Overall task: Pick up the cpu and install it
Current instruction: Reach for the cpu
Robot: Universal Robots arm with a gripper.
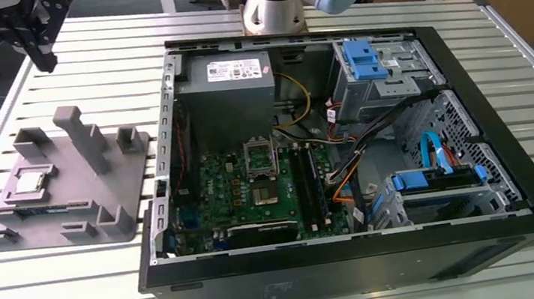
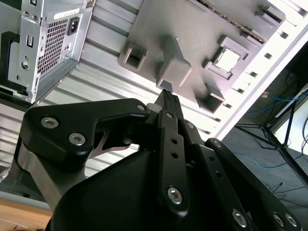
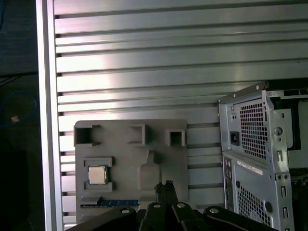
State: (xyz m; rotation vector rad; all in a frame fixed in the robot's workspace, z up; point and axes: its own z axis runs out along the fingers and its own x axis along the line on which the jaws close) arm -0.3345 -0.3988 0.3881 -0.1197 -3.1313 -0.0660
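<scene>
Well above tray [image 1: 128, 173] and cpu [image 1: 29, 182], the closed pincer [image 1: 47, 66].

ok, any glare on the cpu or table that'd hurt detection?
First wrist view: the cpu lid reflects light, and the table slats carry a broad sheen. Second wrist view: the cpu lid washes out, and the table edge near it blows white. Exterior view: uneven light, slats around the tray nearly white, computer case interior darker.
</scene>
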